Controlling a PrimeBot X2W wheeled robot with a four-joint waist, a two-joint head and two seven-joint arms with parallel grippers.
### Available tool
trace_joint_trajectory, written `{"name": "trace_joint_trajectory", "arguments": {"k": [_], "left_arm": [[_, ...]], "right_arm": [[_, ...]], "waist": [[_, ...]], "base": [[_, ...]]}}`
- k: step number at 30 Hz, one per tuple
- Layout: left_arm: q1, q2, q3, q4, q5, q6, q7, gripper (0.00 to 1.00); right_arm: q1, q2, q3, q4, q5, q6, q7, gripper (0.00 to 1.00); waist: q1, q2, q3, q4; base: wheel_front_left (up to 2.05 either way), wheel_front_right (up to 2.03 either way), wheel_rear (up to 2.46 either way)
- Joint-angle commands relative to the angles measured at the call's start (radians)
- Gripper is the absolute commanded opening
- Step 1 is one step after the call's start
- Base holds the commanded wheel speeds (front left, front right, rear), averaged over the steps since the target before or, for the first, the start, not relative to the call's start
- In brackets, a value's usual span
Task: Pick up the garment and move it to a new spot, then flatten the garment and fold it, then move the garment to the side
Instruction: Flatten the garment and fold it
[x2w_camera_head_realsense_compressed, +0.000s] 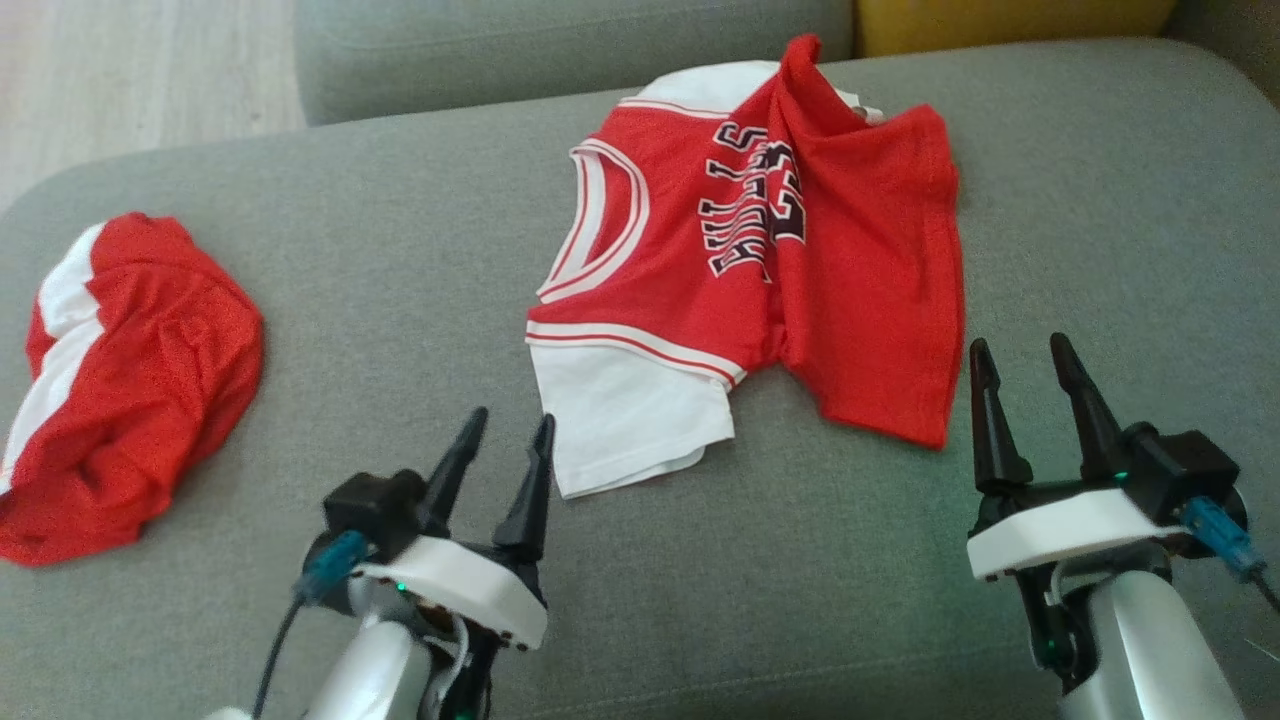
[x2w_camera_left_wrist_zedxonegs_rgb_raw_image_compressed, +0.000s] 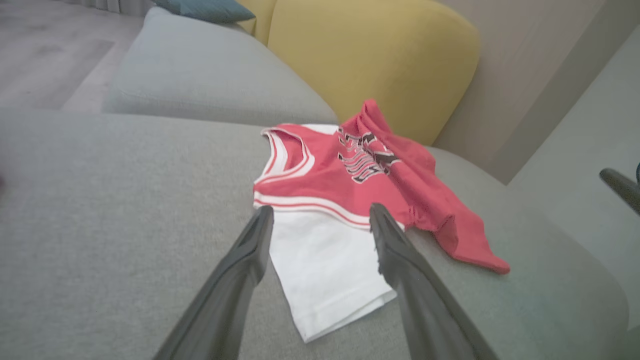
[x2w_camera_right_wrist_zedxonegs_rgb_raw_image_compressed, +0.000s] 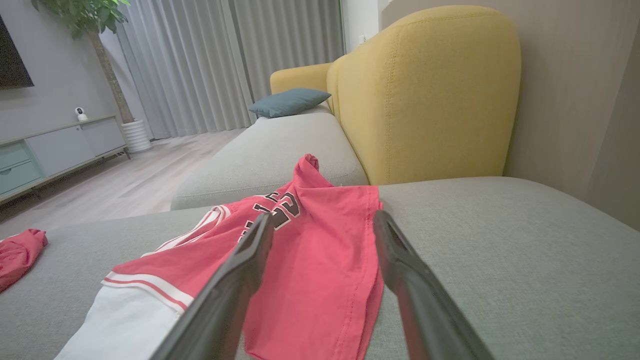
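Rumpled red jersey (x2w_camera_head_realsense_compressed: 850, 260) on grey sofa (x2w_camera_head_realsense_compressed: 400, 260); left hand (x2w_camera_head_realsense_compressed: 512, 415) and right hand (x2w_camera_head_realsense_compressed: 1018, 340) near it, both spread open, empty

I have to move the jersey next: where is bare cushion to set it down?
Bare cushion lies between the red bundle and the jersey, along the near strip between the left gripper and right gripper, and right of the jersey to the cushion's edge. Crowded: the left end with the bundle, the far middle with the jersey.
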Motion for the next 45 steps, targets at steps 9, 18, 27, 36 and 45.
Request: {"name": "trace_joint_trajectory", "arguments": {"k": [9,18,27,36,45], "left_arm": [[-0.139,0.007,-0.030,0.189,0.009,0.030,0.043,1.00],[-0.191,0.007,-0.051,0.317,0.013,0.034,0.084,1.00],[-0.218,0.007,-0.081,0.388,-0.003,0.008,0.150,1.00],[-0.237,0.009,-0.136,0.415,0.002,-0.024,0.203,0.00],[-0.249,0.009,-0.076,0.344,-0.040,0.013,0.040,0.00]], "right_arm": [[-0.020,0.000,0.006,-0.073,0.013,0.003,0.006,1.00],[-0.025,0.000,0.010,-0.077,0.021,0.003,0.000,1.00],[-0.035,0.000,0.009,-0.074,0.026,0.003,-0.004,1.00],[-0.053,0.000,-0.010,-0.067,0.027,0.003,-0.007,1.00],[-0.050,0.000,-0.037,-0.005,0.031,0.003,0.046,1.00]], "waist": [[0.0000,-0.0001,0.061,-0.042],[0.0000,-0.0001,0.080,-0.061],[0.0000,-0.0001,0.093,-0.078],[0.0000,-0.0001,0.102,-0.079],[0.0000,-0.0001,0.082,-0.047]], "base": [[0.00,0.00,0.00],[0.00,0.00,0.00],[0.00,0.00,0.00],[0.00,0.00,0.00],[0.00,0.00,0.00]]}}
